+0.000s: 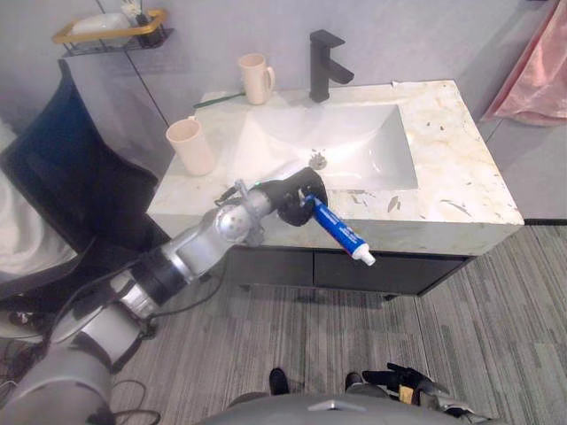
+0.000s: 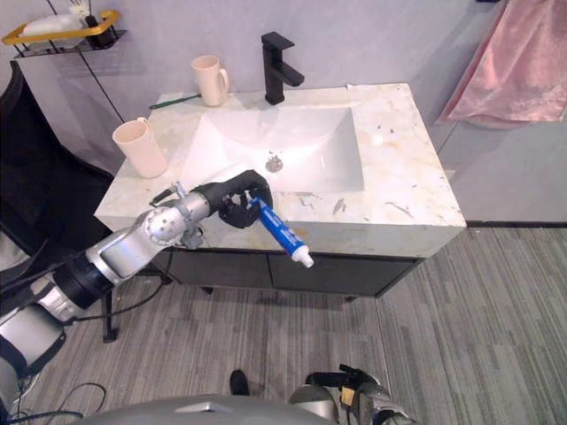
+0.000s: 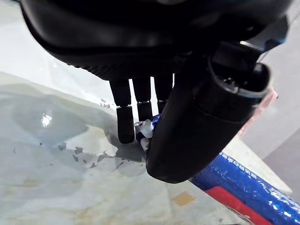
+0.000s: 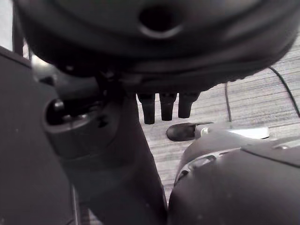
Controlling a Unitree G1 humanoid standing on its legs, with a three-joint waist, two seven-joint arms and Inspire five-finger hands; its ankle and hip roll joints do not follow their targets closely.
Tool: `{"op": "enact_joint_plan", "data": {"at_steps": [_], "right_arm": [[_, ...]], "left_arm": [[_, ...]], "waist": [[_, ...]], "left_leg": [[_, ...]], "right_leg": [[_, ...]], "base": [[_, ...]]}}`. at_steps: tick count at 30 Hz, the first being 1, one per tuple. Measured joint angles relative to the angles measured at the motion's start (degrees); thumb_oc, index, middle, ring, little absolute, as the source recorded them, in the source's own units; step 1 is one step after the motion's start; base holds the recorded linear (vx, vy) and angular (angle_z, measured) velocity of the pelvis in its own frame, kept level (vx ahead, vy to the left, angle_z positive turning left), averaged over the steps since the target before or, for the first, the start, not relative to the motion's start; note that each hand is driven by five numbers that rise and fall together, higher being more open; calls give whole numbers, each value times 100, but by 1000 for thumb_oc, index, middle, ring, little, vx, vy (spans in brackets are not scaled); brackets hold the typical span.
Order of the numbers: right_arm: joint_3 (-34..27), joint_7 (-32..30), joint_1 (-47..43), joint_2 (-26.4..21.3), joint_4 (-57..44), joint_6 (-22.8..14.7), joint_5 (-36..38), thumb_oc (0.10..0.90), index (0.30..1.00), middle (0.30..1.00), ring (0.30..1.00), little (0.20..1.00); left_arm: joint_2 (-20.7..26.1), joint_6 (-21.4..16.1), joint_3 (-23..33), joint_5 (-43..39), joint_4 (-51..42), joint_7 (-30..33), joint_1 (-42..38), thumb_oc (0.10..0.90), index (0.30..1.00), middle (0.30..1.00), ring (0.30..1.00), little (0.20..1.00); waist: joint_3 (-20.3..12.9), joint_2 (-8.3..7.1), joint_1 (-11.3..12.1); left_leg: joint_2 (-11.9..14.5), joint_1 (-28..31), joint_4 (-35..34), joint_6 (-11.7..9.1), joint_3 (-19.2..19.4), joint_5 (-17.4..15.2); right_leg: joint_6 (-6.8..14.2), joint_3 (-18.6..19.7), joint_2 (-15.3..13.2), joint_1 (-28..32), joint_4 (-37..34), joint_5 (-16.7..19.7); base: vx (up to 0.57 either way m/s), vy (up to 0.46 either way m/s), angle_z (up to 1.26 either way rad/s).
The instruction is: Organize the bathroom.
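Marble-patterned counter (image 1: 461,168) carried a white sink basin (image 1: 354,142) at its centre, with a black tap (image 1: 324,66) at the back edge. Two beige cups stood on the left side: the nearer cup (image 1: 191,146) by the left edge, the handled cup (image 1: 256,78) at the back-left corner, with a green toothbrush (image 1: 218,100) lying beside it. A wire shelf (image 1: 111,31) with a yellow rim hung on the wall, back left. A pink towel (image 1: 536,75) hung at the right.

The left hand (image 1: 297,199) was at the front edge of the counter, just ahead of the basin's front-left corner. Its fingers (image 3: 125,123) and thumb were curled onto the crimped end of a blue toothpaste tube (image 1: 341,232). The tube slanted down and outward past the front edge, white cap lowest, hanging clear of the counter. Judgement: the grip at the tail end left the body free, probably for dropping the tube cap-first into a cup.

The right hand (image 4: 140,140) hung low beside the robot over the grey plank floor (image 1: 478,336), fingers relaxed and straight, holding nothing.

Open room: the counter's right half was bare, and the strip between the nearer cup and the basin was free. Likely risk: the long tube could swing and knock the nearer cup.
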Motion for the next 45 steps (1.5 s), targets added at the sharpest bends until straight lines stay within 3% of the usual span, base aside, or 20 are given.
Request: {"op": "enact_joint_plan", "data": {"at_steps": [5,8,9,10,13,16,19,20,22,24,26,27,29,31,35,38,42,45], "right_arm": [[-421,-927,523,-4,-1294,-582,620,800,900,900,900,900],[-906,-2273,881,30,-2901,-1335,524,800,900,900,900,900],[-1225,-2914,1020,65,-3750,-1384,303,800,900,900,900,900],[-1445,-3492,1110,83,-4414,-1681,-75,800,900,900,900,900],[-2286,-4751,1123,41,-6100,-2014,-1178,800,900,900,900,900],[-3028,-5184,1013,-505,-7707,-2655,-2207,800,900,900,900,900],[-3245,-4976,677,-1041,-8325,-3343,-2399,800,900,900,900,900],[-3230,-4683,483,-1207,-8490,-3672,-2353,800,900,900,900,900],[-2707,-3737,-41,-1326,-8771,-3878,-1714,800,900,900,900,900],[-1766,-2673,-607,-1396,-8782,-3618,-1127,800,900,900,900,900],[-1067,-2088,-898,-1460,-8749,-3283,-861,800,900,900,900,900],[-177,-1146,-1046,-1635,-8714,-2797,-762,800,900,900,900,900],[325,-613,-1090,-1622,-8736,-2708,-737,800,900,900,900,900],[445,-144,-1150,-1653,-8714,-2478,-702,800,900,900,900,900],[488,217,-1223,-1709,-8559,-2225,-627,800,900,900,900,900],[607,257,-1365,-1765,-8465,-2134,-668,800,900,900,900,900],[627,187,-1407,-1759,-8427,-2132,-777,800,900,900,900,900],[625,-49,-1380,-1757,-8425,-2245,-786,800,900,900,900,900]], "left_arm": [[-35,-311,583,-1650,-33,79,679,400,300,300,300,300],[-159,-312,1111,-2729,-147,218,1122,400,300,300,300,300],[-228,-282,1290,-2930,-316,371,1251,400,300,300,300,300],[-326,-281,1469,-3130,-520,533,1403,400,300,300,300,300],[-522,-275,1721,-3438,-919,967,1538,400,300,300,300,300],[-581,-277,1898,-3765,-1031,1440,1538,400,300,300,300,300],[-585,-277,1986,-3771,-1029,1797,1505,400,300,300,300,300],[-612,-277,1985,-3775,-1029,1911,1501,400,300,300,300,300],[-815,-274,1970,-3816,-1025,2177,1484,400,300,300,300,300],[-1051,-267,1843,-3814,-1024,2378,1378,400,300,300,300,300],[-1168,-253,1697,-3813,-1024,2420,1275,400,300,300,300,300],[-1264,-234,1479,-3808,-1058,2399,1125,400,300,300,300,300],[-1273,-215,1514,-3875,-955,2516,1109,400,300,300,300,300],[-1125,-215,1596,-3867,-798,2522,1108,400,300,300,300,300],[-863,-215,1608,-3740,-740,2466,1133,400,300,300,300,300],[-715,-217,1638,-3729,-621,2323,1147,400,300,300,300,300],[-659,-218,1649,-3711,-575,2220,1192,400,300,300,300,300],[-666,-218,1649,-3647,-576,2178,1246,400,300,300,300,300]], "waist": [[58,-71,-140],[148,-165,-334],[206,-207,-370],[260,-229,-439],[361,-315,-657],[411,-372,-826],[420,-397,-1000],[419,-398,-1039],[415,-390,-1039],[408,-379,-958],[399,-363,-878],[379,-330,-677],[373,-321,-463],[376,-327,-287],[386,-362,40],[383,-484,178],[380,-696,184],[381,-726,145]], "left_leg": [[1,-6,1,1,50,0],[-2,1,-1,22,133,-15],[-5,13,-4,55,223,-49],[-10,22,-3,67,275,-55],[-31,45,-2,112,351,-87],[-29,158,-5,124,559,-162],[-21,188,-7,130,623,-190],[-14,210,-6,122,642,-197],[-2,234,-9,117,658,-200],[13,228,-16,116,640,-194],[44,214,-12,112,604,-183],[53,139,-7,114,530,-149],[55,84,-4,113,467,-128],[34,9,2,134,363,-96],[-9,-36,4,159,209,-78],[-28,-25,5,163,122,-76],[-35,-22,5,167,109,-73],[-40,-11,4,175,130,-68]], "right_leg": [[3,31,-1,-26,4,8],[11,111,4,-57,0,15],[15,191,12,-102,-1,29],[27,251,8,-102,-1,40],[46,364,-9,-123,-1,84],[59,582,-10,-114,30,99],[58,677,-7,-134,30,115],[58,700,-1,-127,30,115],[48,714,8,-117,30,124],[40,692,16,-118,29,140],[40,661,23,-121,25,141],[35,577,28,-142,25,142],[33,494,29,-161,29,143],[31,394,18,-181,29,144],[32,217,-22,-144,30,144],[32,150,-38,-95,29,144],[33,130,-42,-85,29,144],[33,147,-47,-83,28,143]], "base": [[-82,21,-4],[-64,50,-14],[-62,98,-30],[-46,73,-25],[-30,107,-19],[-32,119,-35],[-33,56,-24],[-49,32,-16],[-50,13,-8],[-51,-5,2],[-45,-13,16],[-40,-23,29],[-32,-25,24],[-13,-26,30],[10,-15,28],[13,-2,14],[5,-1,1],[9,3,-3]]}}
